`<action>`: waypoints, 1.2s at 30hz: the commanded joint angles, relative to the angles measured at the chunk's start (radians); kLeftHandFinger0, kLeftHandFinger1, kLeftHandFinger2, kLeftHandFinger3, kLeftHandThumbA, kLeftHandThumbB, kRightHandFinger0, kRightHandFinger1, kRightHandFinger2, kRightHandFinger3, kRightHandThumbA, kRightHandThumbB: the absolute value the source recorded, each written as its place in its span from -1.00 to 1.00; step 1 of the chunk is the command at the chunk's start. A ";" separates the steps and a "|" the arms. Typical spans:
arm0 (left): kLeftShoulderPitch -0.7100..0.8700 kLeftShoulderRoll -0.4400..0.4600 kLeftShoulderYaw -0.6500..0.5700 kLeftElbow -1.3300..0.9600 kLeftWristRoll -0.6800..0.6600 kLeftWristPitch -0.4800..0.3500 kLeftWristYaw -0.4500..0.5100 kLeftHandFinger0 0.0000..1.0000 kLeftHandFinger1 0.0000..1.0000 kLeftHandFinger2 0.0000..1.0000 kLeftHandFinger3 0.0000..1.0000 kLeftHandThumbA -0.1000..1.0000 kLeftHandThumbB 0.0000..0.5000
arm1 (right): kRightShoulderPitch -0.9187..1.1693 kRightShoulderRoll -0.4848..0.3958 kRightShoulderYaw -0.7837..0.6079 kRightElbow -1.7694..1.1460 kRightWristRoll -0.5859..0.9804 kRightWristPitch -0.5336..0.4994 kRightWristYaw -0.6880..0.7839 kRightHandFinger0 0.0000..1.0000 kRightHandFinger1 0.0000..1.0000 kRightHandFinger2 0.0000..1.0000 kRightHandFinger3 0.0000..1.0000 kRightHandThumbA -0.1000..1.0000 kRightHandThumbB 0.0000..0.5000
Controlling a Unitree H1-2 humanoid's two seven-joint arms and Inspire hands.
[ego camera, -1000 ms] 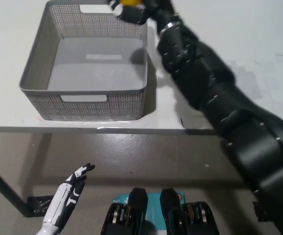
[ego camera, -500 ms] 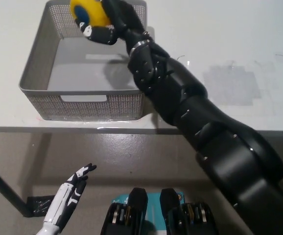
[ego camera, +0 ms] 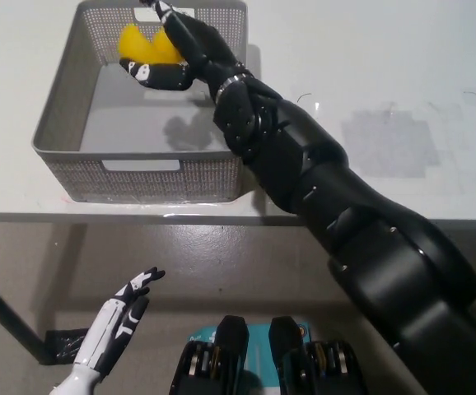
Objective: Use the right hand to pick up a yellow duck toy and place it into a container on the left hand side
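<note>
Right robot hand (ego camera: 172, 51): black, at the end of a black arm that enters from the lower right and runs diagonally up across the surface to the far part of the container. It sits over the container's interior near the back wall, fingers (ego camera: 151, 74) loosened and spread around the yellow duck toy; whether they touch the toy cannot be told.

Yellow duck toy (ego camera: 143, 45): bright yellow, inside the container at its far side, just beside the right robot hand's fingers and partly hidden by them. It is above the container floor, not resting on it.

Container (ego camera: 61, 107): grey perforated rectangular basket with cut-out handles in the near and far walls, standing on the left part of the surface, close to the near edge. The arm's shadow falls on its floor.

Left robot hand (ego camera: 114, 325): white with dark fingertips, at lower left below the surface edge, fingers straight and slightly apart, holding nothing.

Surface (ego camera: 370, 74): white tabletop with faint scuffs and a duller grey patch to the right of the arm.

Floor (ego camera: 246, 255): grey-brown, glossy, seen below the surface edge; a dark table leg crosses at lower left.
</note>
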State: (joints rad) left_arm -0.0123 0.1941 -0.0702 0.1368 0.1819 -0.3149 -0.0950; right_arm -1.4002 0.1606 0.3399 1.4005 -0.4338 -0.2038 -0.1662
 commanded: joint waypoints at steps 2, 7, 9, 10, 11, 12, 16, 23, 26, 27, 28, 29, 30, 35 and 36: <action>-0.016 0.024 -0.010 -0.034 0.017 -0.013 -0.009 1.00 1.00 1.00 1.00 1.00 0.41 | -0.078 -0.031 0.031 -0.023 -0.012 0.037 0.094 1.00 1.00 1.00 1.00 1.00 0.76; -0.020 0.027 -0.012 -0.037 0.020 0.004 -0.012 1.00 1.00 1.00 1.00 1.00 0.37 | -0.075 -0.040 0.031 -0.028 -0.005 0.045 0.102 1.00 1.00 1.00 1.00 1.00 0.70; -0.022 0.028 -0.013 -0.035 0.016 0.004 -0.014 1.00 1.00 1.00 1.00 1.00 0.28 | -0.074 -0.044 0.030 -0.030 -0.005 0.046 0.100 1.00 1.00 1.00 1.00 1.00 0.65; -0.022 0.028 -0.013 -0.034 0.014 0.003 -0.015 1.00 1.00 1.00 1.00 1.00 0.28 | -0.073 -0.046 0.030 -0.030 -0.006 0.044 0.098 1.00 1.00 1.00 1.00 1.00 0.64; -0.020 0.026 -0.015 -0.036 0.015 0.005 -0.016 1.00 1.00 1.00 1.00 1.00 0.29 | -0.070 -0.049 0.028 -0.033 -0.005 0.042 0.100 1.00 1.00 1.00 1.00 1.00 0.64; -0.019 0.026 -0.016 -0.039 0.017 0.009 -0.016 1.00 1.00 1.00 1.00 1.00 0.30 | -0.070 -0.051 0.028 -0.033 -0.005 0.042 0.101 1.00 1.00 1.00 1.00 1.00 0.64; -0.024 0.026 -0.018 -0.041 0.019 0.020 -0.021 1.00 1.00 1.00 1.00 1.00 0.31 | -0.066 -0.072 0.018 -0.048 0.001 0.019 0.078 1.00 1.00 1.00 1.00 1.00 0.98; -0.031 0.039 -0.021 -0.042 0.026 0.022 -0.026 1.00 1.00 1.00 1.00 1.00 0.20 | -0.060 -0.163 -0.050 -0.199 0.040 -0.012 0.052 1.00 1.00 1.00 1.00 1.00 0.80; -0.032 0.040 -0.023 -0.044 0.015 0.027 -0.033 1.00 1.00 1.00 1.00 1.00 0.26 | -0.023 -0.218 -0.097 -0.370 0.057 0.006 0.077 1.00 1.00 1.00 1.00 1.00 0.68; -0.033 0.042 -0.022 -0.043 0.014 0.027 -0.034 1.00 1.00 1.00 1.00 1.00 0.28 | -0.013 -0.228 -0.106 -0.410 0.061 0.018 0.082 1.00 1.00 1.00 1.00 1.00 0.68; -0.038 0.045 -0.024 -0.039 0.022 0.026 -0.033 1.00 1.00 1.00 1.00 1.00 0.31 | 0.013 -0.256 -0.129 -0.518 0.073 0.043 0.102 1.00 1.00 1.00 1.00 1.00 0.69; -0.041 0.047 -0.025 -0.037 0.028 0.027 -0.032 1.00 1.00 1.00 1.00 1.00 0.31 | 0.036 -0.282 -0.141 -0.609 0.073 0.058 0.116 1.00 1.00 1.00 1.00 1.00 0.67; -0.041 0.046 -0.024 -0.037 0.025 0.032 -0.033 1.00 1.00 1.00 1.00 1.00 0.35 | 0.052 -0.299 -0.148 -0.671 0.066 0.071 0.121 1.00 1.00 1.00 1.00 1.00 0.69; -0.032 0.048 -0.023 -0.046 0.033 0.034 -0.027 1.00 1.00 1.00 1.00 1.00 0.31 | 0.167 -0.384 -0.193 -0.989 0.076 0.140 0.187 1.00 1.00 1.00 1.00 1.00 0.73; -0.032 0.049 -0.022 -0.045 0.034 0.034 -0.026 1.00 1.00 1.00 1.00 1.00 0.30 | 0.202 -0.402 -0.210 -1.069 0.095 0.163 0.210 1.00 1.00 1.00 1.00 1.00 0.74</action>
State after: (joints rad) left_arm -0.0260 0.2158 -0.0902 0.1359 0.2018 -0.2794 -0.1114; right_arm -1.2578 -0.1001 0.2318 0.8259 -0.4193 -0.1467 -0.0592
